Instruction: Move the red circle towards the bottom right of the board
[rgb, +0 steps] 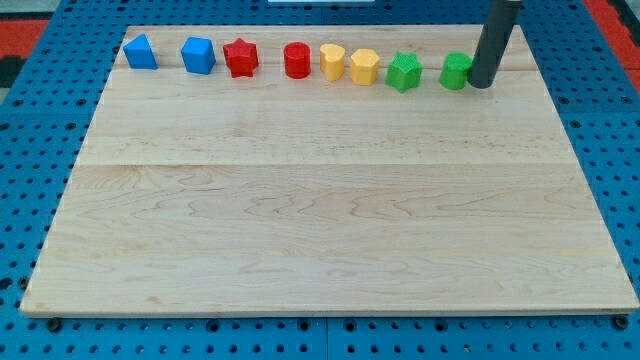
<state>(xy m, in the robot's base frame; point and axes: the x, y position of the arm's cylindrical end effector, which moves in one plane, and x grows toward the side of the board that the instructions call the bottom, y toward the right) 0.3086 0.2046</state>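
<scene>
The red circle stands in a row of blocks along the view's top of the wooden board. To its left are a red star, a blue block and a blue triangle-like block. To its right are two yellow blocks, a green star-like block and a green block. My tip rests at the view's top right, touching or just beside the right side of the green block, far to the right of the red circle.
The board lies on a blue pegboard surface that shows on all sides. The dark rod rises out of the view's top.
</scene>
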